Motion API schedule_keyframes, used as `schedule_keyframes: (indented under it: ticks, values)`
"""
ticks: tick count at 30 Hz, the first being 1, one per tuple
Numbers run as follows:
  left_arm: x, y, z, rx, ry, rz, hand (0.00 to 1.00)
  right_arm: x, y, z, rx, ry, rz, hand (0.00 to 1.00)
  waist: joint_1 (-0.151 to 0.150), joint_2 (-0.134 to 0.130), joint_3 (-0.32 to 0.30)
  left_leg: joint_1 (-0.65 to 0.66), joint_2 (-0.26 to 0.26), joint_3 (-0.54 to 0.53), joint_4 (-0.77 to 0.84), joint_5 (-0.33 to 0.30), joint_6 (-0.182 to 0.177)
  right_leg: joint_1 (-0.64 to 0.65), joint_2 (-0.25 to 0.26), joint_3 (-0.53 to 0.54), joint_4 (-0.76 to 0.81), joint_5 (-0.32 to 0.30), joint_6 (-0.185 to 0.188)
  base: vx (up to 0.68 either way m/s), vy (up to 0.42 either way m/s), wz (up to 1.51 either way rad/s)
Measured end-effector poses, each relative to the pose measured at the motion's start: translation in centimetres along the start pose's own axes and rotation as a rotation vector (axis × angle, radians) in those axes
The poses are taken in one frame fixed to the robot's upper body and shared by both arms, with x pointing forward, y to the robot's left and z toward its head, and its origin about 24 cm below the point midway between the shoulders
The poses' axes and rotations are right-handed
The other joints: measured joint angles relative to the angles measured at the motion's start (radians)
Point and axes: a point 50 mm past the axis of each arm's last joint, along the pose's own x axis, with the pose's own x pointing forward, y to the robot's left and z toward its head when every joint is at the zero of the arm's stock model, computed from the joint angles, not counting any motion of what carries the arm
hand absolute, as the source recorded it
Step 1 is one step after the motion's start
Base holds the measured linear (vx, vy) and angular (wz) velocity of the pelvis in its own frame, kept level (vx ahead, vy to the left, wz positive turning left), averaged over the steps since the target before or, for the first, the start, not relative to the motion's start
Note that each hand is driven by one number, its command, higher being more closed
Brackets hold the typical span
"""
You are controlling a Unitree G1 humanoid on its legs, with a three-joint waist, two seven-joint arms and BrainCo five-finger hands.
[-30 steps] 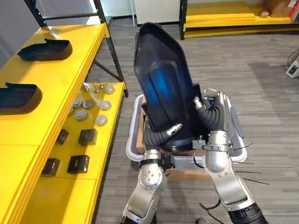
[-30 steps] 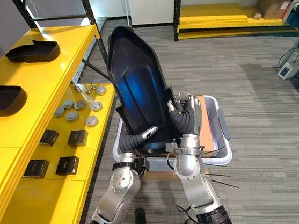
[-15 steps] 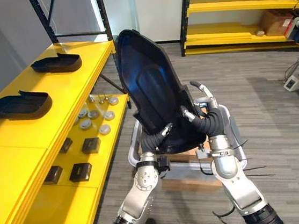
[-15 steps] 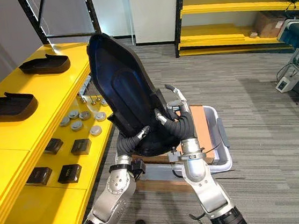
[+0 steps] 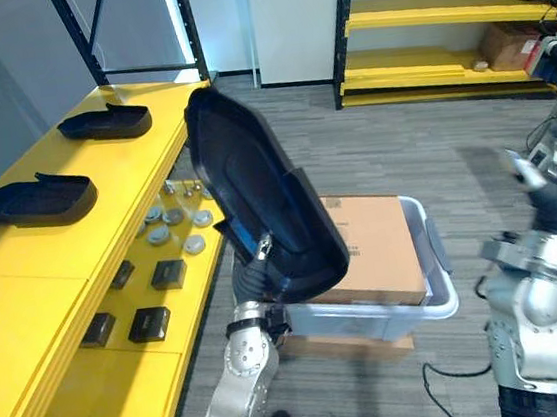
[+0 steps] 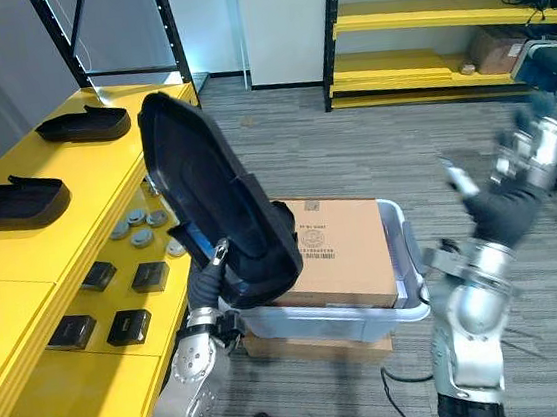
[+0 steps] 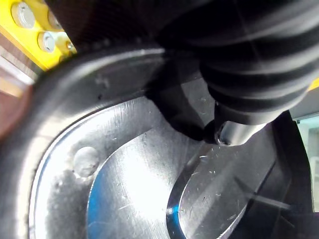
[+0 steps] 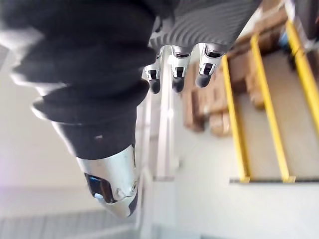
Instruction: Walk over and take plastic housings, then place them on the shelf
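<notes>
A large black plastic housing stands tilted in front of me, its top leaning toward the yellow shelf on my left. My left hand is shut on its lower edge, with the thumb pressed on the glossy inner face. My right hand is raised off to the right, well clear of the housing, its fingers straight and holding nothing. Two smaller black housings lie on the shelf's top level.
A grey bin holding a cardboard box sits on the floor just behind the housing. The lower shelf level carries round metal parts and small black boxes. More yellow racks stand at the back.
My right hand has let go of the housing, opened and swung out to the right. The left hand alone now carries the housing, tipped more toward the shelf, uncovering the box in the bin.
</notes>
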Motion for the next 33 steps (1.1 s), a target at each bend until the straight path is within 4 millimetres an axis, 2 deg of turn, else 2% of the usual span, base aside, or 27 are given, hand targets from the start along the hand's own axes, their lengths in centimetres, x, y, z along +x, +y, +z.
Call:
schedule_keyframes:
  ticks: [1, 2, 3, 5, 6, 8, 10, 11, 13, 14, 16, 17, 18, 19, 20, 21, 23, 24, 25, 26, 27, 28, 30, 31, 32, 33]
  values:
    - [-0.1, 0.2, 0.1, -0.002, -0.007, 0.008, 1.0, -0.3, -0.9, -1.4, -0.044, 0.067, -0.019, 0.0, -0.003, 0.003, -0.002, -0.001, 0.0, 0.0, 0.0, 0.0, 0.0, -0.001, 0.0, 0.0, 0.0, 0.0, 0.0, 0.0, 0.0, 0.0]
    - [-0.2, 0.6, 0.3, -0.005, -0.016, 0.022, 1.0, -1.1, -2.8, -4.3, -0.125, 0.211, -0.064, 0.0, -0.006, 0.011, -0.007, -0.003, 0.0, 0.0, 0.0, -0.001, 0.0, -0.003, 0.0, 0.0, -0.001, 0.0, 0.0, 0.0, 0.0, 0.0]
    - [-0.2, 0.6, 0.4, -0.004, -0.019, 0.021, 1.0, -1.7, -3.9, -5.8, -0.152, 0.286, -0.087, 0.0, -0.007, 0.013, -0.008, -0.002, 0.001, 0.0, 0.0, -0.006, -0.004, -0.003, 0.0, 0.001, -0.001, 0.0, 0.0, 0.0, 0.0, 0.0]
    - [-0.1, 0.6, 0.5, -0.009, -0.034, 0.002, 1.0, -5.7, -8.4, -11.3, -0.236, 0.621, -0.185, 0.0, -0.001, 0.018, -0.011, -0.002, 0.001, -0.005, 0.0, -0.009, -0.004, 0.001, 0.001, -0.003, -0.001, -0.001, 0.0, 0.02, -0.024, 0.05]
    - [-0.1, 0.5, 0.6, -0.01, -0.037, -0.01, 1.0, -7.5, -9.7, -12.6, -0.259, 0.722, -0.212, 0.0, -0.001, 0.021, -0.011, -0.004, 0.001, -0.008, 0.0, -0.009, -0.004, 0.002, 0.001, -0.006, 0.0, -0.001, 0.0, 0.03, -0.023, 0.1]
    - [-0.1, 0.3, 0.6, -0.013, -0.04, -0.037, 1.0, -11.4, -11.9, -14.4, -0.309, 0.923, -0.225, 0.0, 0.001, 0.03, -0.015, -0.003, 0.0, -0.011, 0.0, -0.009, -0.004, 0.011, 0.001, -0.011, 0.001, -0.002, 0.002, 0.05, -0.024, 0.07]
    - [-0.1, 0.2, 0.6, -0.015, -0.04, -0.057, 1.0, -13.8, -13.0, -15.2, -0.327, 1.041, -0.23, 0.0, 0.0, 0.03, -0.014, -0.005, -0.001, -0.017, 0.0, -0.008, -0.005, 0.022, 0.001, -0.022, 0.003, -0.007, 0.007, 0.01, -0.022, 0.21]
    - [-0.1, 0.1, 0.6, -0.018, -0.041, -0.07, 1.0, -15.9, -13.7, -15.6, -0.337, 1.125, -0.238, 0.0, 0.0, 0.025, -0.011, -0.005, -0.004, -0.038, 0.0, -0.01, -0.003, 0.03, 0.001, -0.044, 0.014, -0.023, 0.007, -0.02, -0.027, 0.38]
    - [-0.2, 0.0, 0.6, -0.02, -0.04, -0.082, 1.0, -17.4, -13.9, -15.9, -0.344, 1.193, -0.224, 0.0, 0.002, 0.014, -0.003, -0.006, -0.01, -0.064, 0.001, -0.01, -0.003, 0.033, -0.001, -0.07, 0.039, -0.042, 0.004, -0.01, -0.032, 0.59]
    - [-0.2, -0.1, 0.7, -0.023, -0.044, -0.088, 1.0, -18.5, -13.5, -16.2, -0.357, 1.24, -0.191, 0.0, 0.007, 0.001, 0.01, -0.015, -0.02, -0.096, 0.002, -0.009, -0.004, 0.03, -0.006, -0.116, 0.082, -0.071, 0.003, -0.02, -0.037, 0.84]
    - [-0.2, -0.6, 1.2, -0.041, -0.064, -0.103, 1.0, -19.1, -12.5, -16.5, -0.381, 1.259, -0.123, 0.0, 0.009, -0.008, 0.034, -0.062, -0.034, -0.144, 0.034, -0.011, -0.002, 0.023, -0.023, -0.214, 0.141, -0.099, 0.003, -0.04, -0.066, 1.43]
    - [-0.3, -0.9, 1.4, -0.054, -0.072, -0.117, 1.0, -19.3, -12.2, -16.6, -0.38, 1.262, -0.102, 0.0, 0.01, -0.003, 0.039, -0.089, -0.038, -0.118, 0.043, -0.037, 0.035, 0.028, -0.037, -0.285, 0.151, -0.102, 0.005, -0.03, -0.062, 2.23]
    - [-0.3, -1.2, 1.6, -0.065, -0.078, -0.127, 1.0, -19.4, -12.0, -16.7, -0.379, 1.267, -0.084, 0.0, 0.006, -0.038, 0.063, -0.117, -0.044, -0.013, 0.08, -0.089, 0.11, 0.037, -0.077, -0.365, 0.136, -0.101, 0.004, -0.02, 0.009, 1.94]
    - [-0.3, -1.2, 1.6, -0.068, -0.08, -0.126, 1.0, -19.3, -11.5, -16.8, -0.378, 1.265, -0.067, 0.0, 0.01, -0.04, 0.073, -0.14, -0.033, 0.072, 0.124, -0.1, 0.124, 0.043, -0.092, -0.402, 0.142, -0.103, 0.006, -0.01, 0.05, 2.03]
    - [-0.3, -1.3, 1.5, -0.077, -0.074, -0.123, 1.0, -18.3, -11.2, -16.9, -0.393, 1.239, -0.04, 0.0, 0.021, -0.025, 0.086, -0.175, 0.008, 0.265, 0.21, -0.123, 0.146, 0.059, -0.105, -0.476, 0.154, -0.111, 0.013, 0.03, 0.095, 1.83]
    - [-0.4, -1.6, 1.4, -0.09, -0.069, -0.126, 1.0, -17.2, -11.2, -16.8, -0.411, 1.214, -0.027, 0.0, 0.017, -0.003, 0.089, -0.166, 0.058, 0.43, 0.24, -0.152, 0.134, 0.077, -0.109, -0.548, 0.173, -0.126, 0.032, 0.06, 0.073, 1.86]
    - [-0.4, -1.7, 1.2, -0.099, -0.064, -0.131, 1.0, -16.0, -10.7, -16.9, -0.438, 1.186, 0.016, 0.0, 0.002, -0.001, 0.088, -0.155, 0.088, 0.609, 0.252, -0.155, 0.138, 0.104, -0.137, -0.635, 0.18, -0.132, 0.044, 0.1, 0.078, 1.73]
    - [-0.4, -1.7, 1.2, -0.113, -0.065, -0.134, 1.0, -15.2, -9.9, -17.1, -0.431, 1.165, 0.035, 0.0, 0.004, 0.002, 0.087, -0.165, 0.082, 0.645, 0.267, -0.159, 0.142, 0.116, -0.153, -0.672, 0.179, -0.141, 0.068, 0.09, 0.083, 1.34]
    - [-0.4, -1.6, 1.2, -0.121, -0.062, -0.135, 1.0, -14.8, -9.3, -17.2, -0.426, 1.155, 0.05, 0.0, 0.009, 0.005, 0.087, -0.175, 0.071, 0.631, 0.277, -0.165, 0.146, 0.121, -0.158, -0.687, 0.18, -0.145, 0.07, 0.07, 0.081, 0.88]
    - [-0.4, -1.7, 0.9, -0.126, -0.048, -0.142, 1.0, -14.2, -8.2, -17.4, -0.427, 1.142, 0.087, 0.0, 0.021, -0.006, 0.091, -0.185, 0.05, 0.611, 0.301, -0.188, 0.149, 0.134, -0.175, -0.706, 0.187, -0.152, 0.083, 0.07, 0.097, 0.52]
    - [-0.4, -1.7, 0.8, -0.128, -0.04, -0.147, 1.0, -14.0, -7.7, -17.5, -0.428, 1.139, 0.106, 0.0, 0.024, -0.008, 0.092, -0.186, 0.039, 0.6, 0.319, -0.205, 0.15, 0.146, -0.188, -0.72, 0.199, -0.158, 0.088, 0.12, 0.136, 0.67]
    - [-0.5, -1.9, 0.5, -0.135, -0.022, -0.161, 1.0, -14.1, -6.7, -17.7, -0.43, 1.139, 0.142, 0.0, 0.025, -0.026, 0.099, -0.186, 0.014, 0.58, 0.359, -0.244, 0.155, 0.172, -0.226, -0.749, 0.241, -0.178, 0.083, 0.22, 0.187, 0.75]
    - [-0.5, -2.3, 0.0, -0.132, 0.0, -0.185, 1.0, -14.0, -5.8, -17.8, -0.432, 1.138, 0.172, 0.0, 0.022, -0.035, 0.103, -0.184, -0.021, 0.531, 0.408, -0.296, 0.174, 0.182, -0.299, -0.734, 0.397, -0.174, 0.023, 0.22, 0.175, 0.89]
    - [-0.4, -2.9, -0.4, -0.123, 0.015, -0.216, 1.0, -14.0, -5.7, -17.9, -0.438, 1.141, 0.182, 0.0, 0.012, -0.028, 0.103, -0.164, -0.042, 0.494, 0.416, -0.318, 0.188, 0.128, -0.349, -0.619, 0.563, -0.131, -0.106, 0.28, 0.21, 0.99]
    - [-0.1, -3.2, -0.3, -0.109, 0.009, -0.238, 1.0, -14.2, -5.2, -18.0, -0.429, 1.144, 0.195, 0.0, 0.0, -0.019, 0.106, -0.136, -0.054, 0.448, 0.409, -0.331, 0.184, 0.05, -0.327, -0.426, 0.677, -0.172, -0.094, 0.34, 0.235, 1.0]
    - [0.1, -3.2, -0.1, -0.107, -0.001, -0.239, 1.0, -14.4, -4.6, -18.0, -0.426, 1.141, 0.219, 0.0, -0.006, -0.028, 0.114, -0.107, -0.065, 0.423, 0.386, -0.331, 0.183, 0.0, -0.286, -0.32, 0.707, -0.217, -0.059, 0.38, 0.212, 0.88]
